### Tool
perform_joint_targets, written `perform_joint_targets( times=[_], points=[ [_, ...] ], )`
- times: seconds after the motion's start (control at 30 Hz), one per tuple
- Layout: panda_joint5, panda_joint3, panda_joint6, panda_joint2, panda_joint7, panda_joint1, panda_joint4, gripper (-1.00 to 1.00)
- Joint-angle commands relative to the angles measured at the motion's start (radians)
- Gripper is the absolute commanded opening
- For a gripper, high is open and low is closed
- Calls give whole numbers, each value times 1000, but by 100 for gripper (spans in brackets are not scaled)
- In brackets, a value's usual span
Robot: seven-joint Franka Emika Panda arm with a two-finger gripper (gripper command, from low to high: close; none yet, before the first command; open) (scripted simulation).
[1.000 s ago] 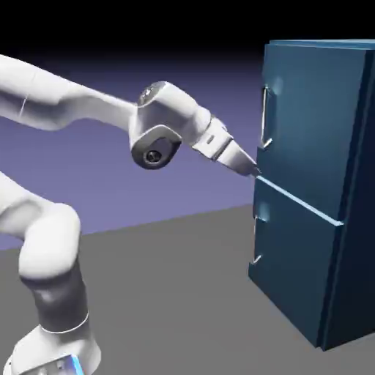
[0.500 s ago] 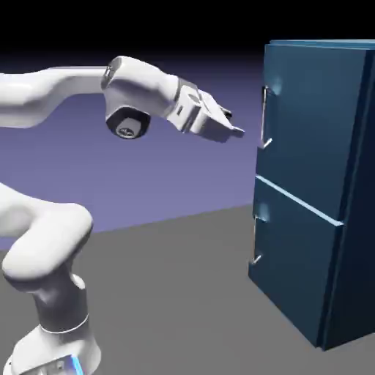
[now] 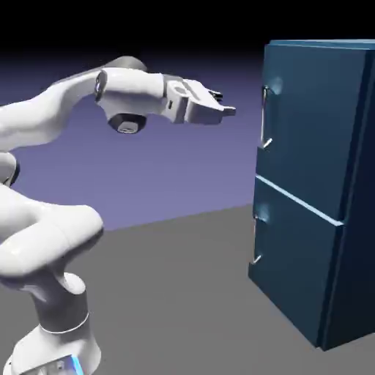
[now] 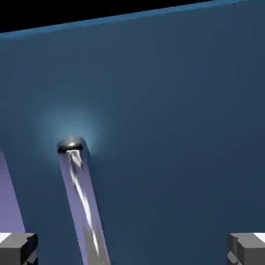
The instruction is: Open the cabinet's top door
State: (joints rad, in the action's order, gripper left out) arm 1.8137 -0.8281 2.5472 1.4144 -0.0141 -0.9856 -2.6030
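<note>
- Grey tabletop (image 3: 176, 293) runs flat under everything, with a blue-violet backdrop behind it fading to black at the top.
- Dark blue cabinet (image 3: 329, 242) stands tall on the right side of the table, its two doors stacked.
- Top door (image 3: 311, 124) is a flat blue panel, flush and shut, with a thin silver bar handle (image 3: 265, 117) upright near its left edge.
- Gripper (image 3: 225, 111) hovers level just left of the handle, apart from it, jaws spread wide on nothing.

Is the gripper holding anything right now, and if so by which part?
Nothing is held. The gripper is open and short of the top door, its handle not between the fingers.
</note>
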Motion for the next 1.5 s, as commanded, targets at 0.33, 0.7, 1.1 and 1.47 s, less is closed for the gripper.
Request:
perform_joint_targets(
  times=[0.33, 0.7, 1.1, 1.47],
  points=[
    [479, -218, -129, 223, -199, -263, 55, 0],
    [631, -275, -230, 348, -136, -502, 181, -100],
    [678, -99, -752, 265, -428, -397, -147, -100],
    [521, 108, -1230, 84, -625, -504, -254, -100]
  ],
)
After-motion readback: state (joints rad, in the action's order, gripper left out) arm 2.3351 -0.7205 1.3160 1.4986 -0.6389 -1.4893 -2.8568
